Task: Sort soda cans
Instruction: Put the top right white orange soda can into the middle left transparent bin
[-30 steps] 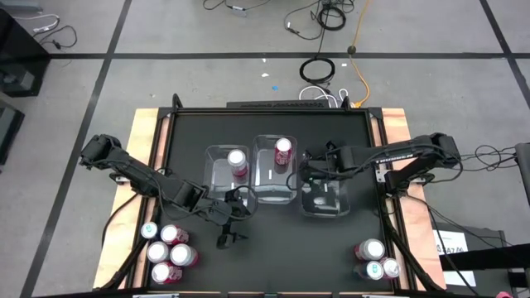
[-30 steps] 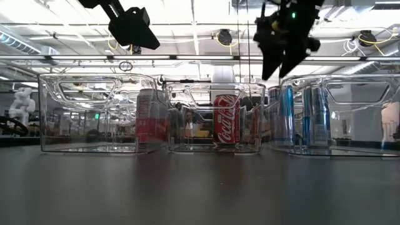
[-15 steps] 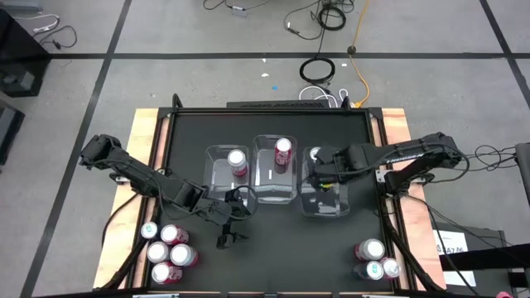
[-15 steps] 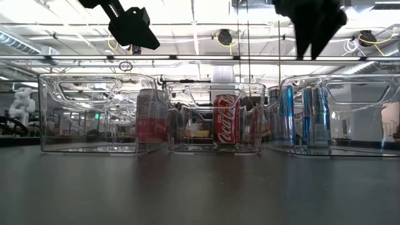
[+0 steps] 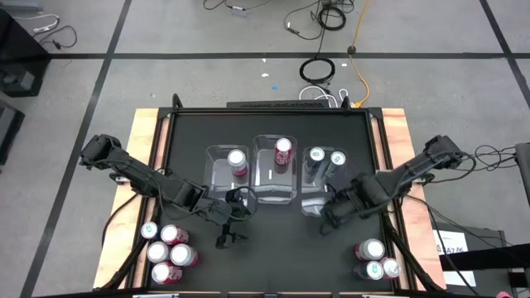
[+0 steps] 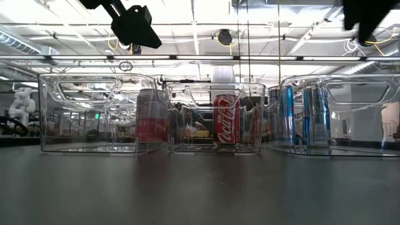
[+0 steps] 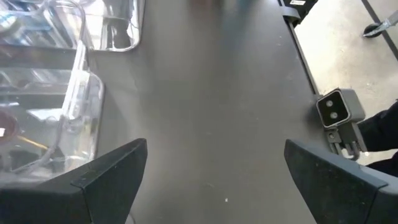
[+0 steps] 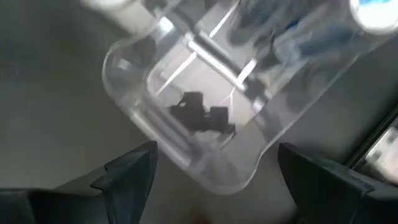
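Observation:
Three clear bins stand side by side mid-table. The left bin [image 5: 228,172] holds a pink-red soda can [image 5: 238,160]. A red cola can [image 5: 283,150] stands in the middle bin [image 5: 273,178]. In the right bin [image 5: 325,199], two blue-and-silver cans [image 5: 315,156] [image 5: 336,159] stand at the far end. My left gripper [image 5: 229,238] hovers open over bare table just near of the left bin, with nothing between its fingers [image 7: 112,177]. My right gripper [image 5: 325,223] hangs open above the right bin's near end [image 8: 205,155], also holding nothing.
Several loose cans [image 5: 170,251] stand at the table's near left corner. Three more [image 5: 374,258] stand at the near right corner. A small camera [image 7: 337,111] sits at the near edge. Bare black table lies between the two clusters.
My right gripper has swung from over the far end of the right bin toward the table's near right. It rose a little, tipped to point more steeply down, and stayed open. The two cans in the right bin, earlier hidden under the arm, now show from above.

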You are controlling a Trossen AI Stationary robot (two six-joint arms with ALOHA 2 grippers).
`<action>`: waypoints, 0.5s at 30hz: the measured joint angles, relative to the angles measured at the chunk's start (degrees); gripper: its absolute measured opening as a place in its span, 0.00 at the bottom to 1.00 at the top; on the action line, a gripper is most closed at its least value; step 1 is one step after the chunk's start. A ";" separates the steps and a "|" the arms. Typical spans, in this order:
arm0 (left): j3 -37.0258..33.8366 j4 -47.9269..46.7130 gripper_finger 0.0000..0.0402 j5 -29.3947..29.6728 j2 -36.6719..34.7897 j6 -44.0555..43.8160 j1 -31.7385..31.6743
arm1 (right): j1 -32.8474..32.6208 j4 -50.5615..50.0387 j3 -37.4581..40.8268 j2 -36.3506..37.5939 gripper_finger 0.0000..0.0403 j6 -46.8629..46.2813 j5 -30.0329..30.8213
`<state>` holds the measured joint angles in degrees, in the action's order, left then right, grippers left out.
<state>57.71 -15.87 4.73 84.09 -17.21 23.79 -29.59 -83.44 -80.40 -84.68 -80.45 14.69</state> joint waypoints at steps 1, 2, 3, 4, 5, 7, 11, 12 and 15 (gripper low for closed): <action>0.00 0.02 0.96 0.00 0.00 0.43 -0.33 | -1.23 -0.02 0.00 0.00 0.81 -1.48 -0.47; 0.00 0.09 0.96 0.00 0.00 1.13 -0.63 | -2.34 0.02 0.00 0.00 0.81 -2.97 -1.20; 0.00 0.28 0.96 0.00 0.00 1.63 -0.99 | -3.42 0.04 0.00 0.00 0.81 -4.31 -2.09; 0.00 0.50 0.96 0.00 0.00 2.20 -1.35 | -4.47 0.11 0.00 0.00 0.81 -5.64 -2.97; 0.00 0.60 0.96 0.00 0.00 2.65 -1.78 | -5.54 0.18 0.00 0.00 0.81 -6.92 -3.90; 0.00 0.57 0.96 0.00 0.00 3.06 -2.61 | -7.58 0.32 0.00 0.00 0.81 -9.66 -5.40; 0.00 0.56 0.96 -0.38 0.00 3.14 -3.85 | -11.04 0.37 0.00 0.00 0.81 -15.33 -8.49; 0.00 0.56 0.96 -0.94 0.00 3.14 -4.14 | -11.73 0.31 0.00 0.00 0.81 -16.74 -9.19; 0.00 0.56 0.96 -2.00 0.00 3.17 -4.68 | -13.82 -0.64 0.00 0.00 0.81 -21.23 -11.44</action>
<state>57.71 -15.31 2.73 84.09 -14.04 19.11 -43.41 -84.08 -80.40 -84.68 -101.68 3.26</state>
